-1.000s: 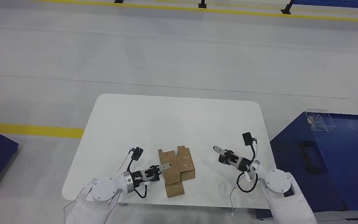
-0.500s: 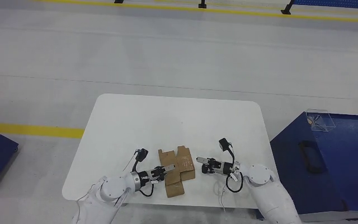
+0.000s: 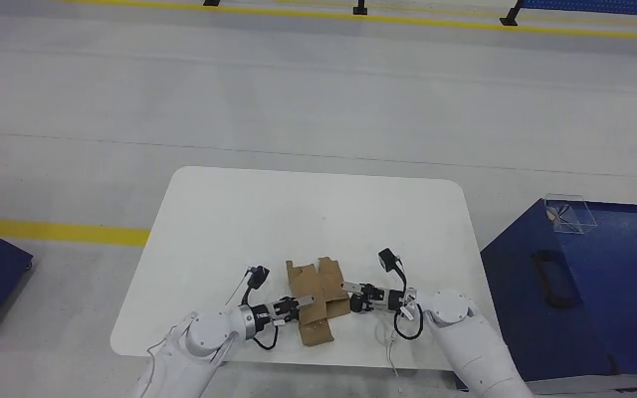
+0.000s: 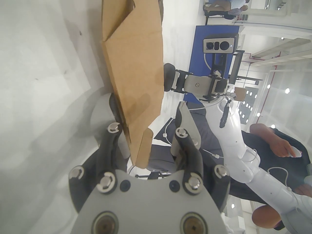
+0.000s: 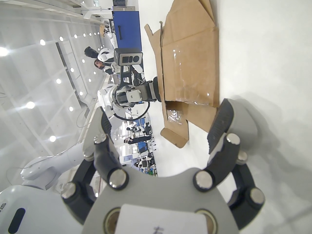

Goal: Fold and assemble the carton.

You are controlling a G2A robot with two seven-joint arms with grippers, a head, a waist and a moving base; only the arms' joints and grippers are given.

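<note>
Nearest the front edge of the table [image 3: 299,204], at about 6 o'clock, the two arms come in low on either side of the carton [image 3: 317,297]. The left gripper [image 4: 148,113] sits at the carton's 8 o'clock with its claw spread. A brown flap edge pokes in between the fingers [image 4: 185,122], lying against one and leaving a clear gap to the other, so nothing is pinched. The right gripper [image 5: 162,110] sits at the carton's 3 o'clock, also wide open and empty. One of its fingertips [image 5: 218,122] is low on the table, just beside the nearest flap.

The carton is a flattened brown blank with its layers partly sprung apart. One panel is glossy with tape, and flaps jut toward 12 and 6 o'clock. It looks tipped up on the left gripper's side.

I take the step in hand to be getting a hold on both sides so the flat sleeve can be drawn open. The left claw would do best to close well down on the flap, not at its tip, because thin card buckles. The right claw should take only the upper layer and avoid the taped patch, which looks slippery. One side ought to act as an anchor, since a blank this light would likely skate across the smooth top. The pull should follow the creases.

Farther off, the white table runs on toward 12 o'clock, and a blue cabinet [image 3: 557,289] stands off its 3 o'clock side.
</note>
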